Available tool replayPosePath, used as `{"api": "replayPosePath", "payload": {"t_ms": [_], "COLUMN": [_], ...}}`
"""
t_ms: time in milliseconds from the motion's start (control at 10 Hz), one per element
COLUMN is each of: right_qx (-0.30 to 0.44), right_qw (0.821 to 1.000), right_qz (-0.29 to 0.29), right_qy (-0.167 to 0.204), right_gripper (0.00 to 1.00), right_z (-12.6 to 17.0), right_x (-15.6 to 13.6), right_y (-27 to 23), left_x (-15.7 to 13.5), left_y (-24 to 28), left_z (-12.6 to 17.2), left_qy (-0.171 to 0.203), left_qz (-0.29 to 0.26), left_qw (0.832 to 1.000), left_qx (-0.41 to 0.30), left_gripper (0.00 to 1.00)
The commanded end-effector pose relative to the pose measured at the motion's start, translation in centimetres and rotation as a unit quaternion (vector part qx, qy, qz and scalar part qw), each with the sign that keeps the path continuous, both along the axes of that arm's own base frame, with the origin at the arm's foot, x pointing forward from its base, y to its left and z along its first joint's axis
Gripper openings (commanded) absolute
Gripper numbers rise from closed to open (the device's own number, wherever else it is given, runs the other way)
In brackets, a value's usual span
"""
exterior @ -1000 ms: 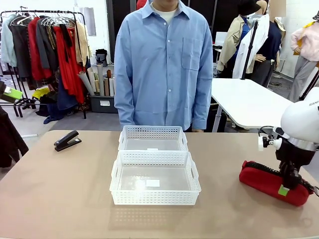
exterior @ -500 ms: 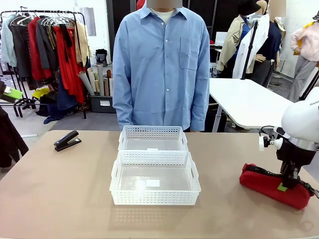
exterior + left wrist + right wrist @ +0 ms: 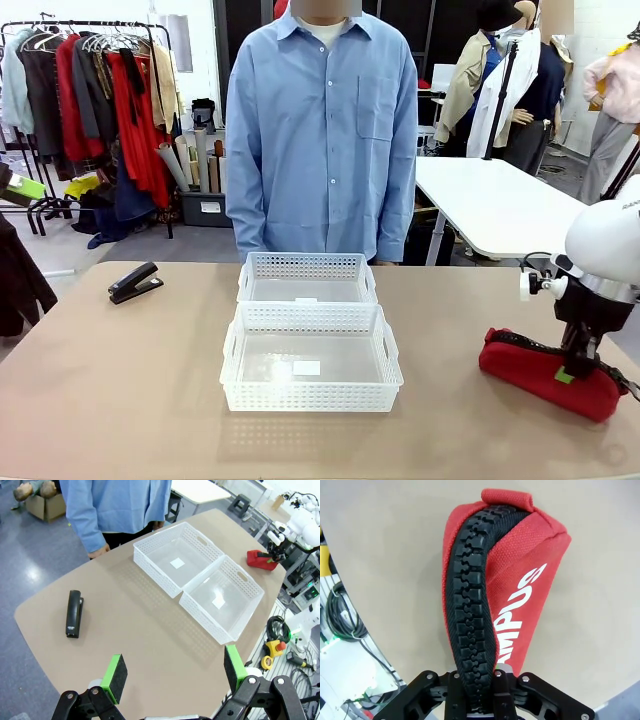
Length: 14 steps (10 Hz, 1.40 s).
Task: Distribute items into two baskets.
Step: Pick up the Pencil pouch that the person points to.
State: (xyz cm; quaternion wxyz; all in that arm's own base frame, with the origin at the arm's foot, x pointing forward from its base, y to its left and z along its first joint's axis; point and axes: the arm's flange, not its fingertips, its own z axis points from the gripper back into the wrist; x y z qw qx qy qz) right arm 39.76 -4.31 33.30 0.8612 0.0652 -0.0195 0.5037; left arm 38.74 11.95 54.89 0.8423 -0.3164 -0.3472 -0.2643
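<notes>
On the tan surface (image 3: 120, 400), the near white basket (image 3: 311, 397) and the far basket (image 3: 306, 266) lie empty. The black stapler (image 3: 134, 283) rests far left. The right jaws pinch the red zippered pouch (image 3: 535, 368), which is not yet lifted. The left jaws hang spread.

Red pouch (image 3: 530, 565): woven cloth, matt, coarse visible weave, white printed lettering; its zipper (image 3: 470, 605): chunky black moulded teeth with a dull sheen; near basket (image 3: 310, 396) and far basket (image 3: 305, 266): white plastic, smooth, faintly glossy, lattice-perforated walls, translucent-looking floors; stapler (image 3: 134, 283): black, smooth casing, slight gloss; table (image 3: 120, 390): tan top, smooth, matt; right gripper (image 3: 479, 679): black matt housing with visible screw heads; left gripper (image 3: 174, 672): black matt body, green pads (image 3: 116, 676) of matt, rubbery look.
</notes>
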Motion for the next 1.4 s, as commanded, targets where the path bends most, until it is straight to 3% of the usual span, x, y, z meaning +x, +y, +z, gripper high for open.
{"api": "replayPosePath", "payload": {"t_ms": [0,300,800,1300], "right_qx": [0.035,0.068,0.051,0.053], "right_qw": [0.999,0.997,0.993,0.984], "right_qz": [0.002,0.007,0.103,0.162], "right_qy": [0.000,-0.032,-0.038,-0.052], "right_gripper": [0.00,0.00,0.00,0.00], "right_z": [0.1,6.5,18.5,22.9], "right_x": [-1.8,-1.2,-1.3,-2.6], "right_y": [0.5,1.1,4.0,6.8], "left_x": [0.0,0.0,0.0,0.0], "left_y": [-0.1,-0.1,-0.1,-0.1], "left_z": [0.1,0.1,0.1,0.1], "left_qy": [-0.003,-0.003,-0.003,-0.003], "left_qz": [0.000,0.000,0.000,0.000], "left_qw": [1.000,1.000,1.000,1.000], "left_qx": [-0.012,-0.012,-0.012,-0.012], "left_gripper": [1.00,1.00,1.00,1.00]}}
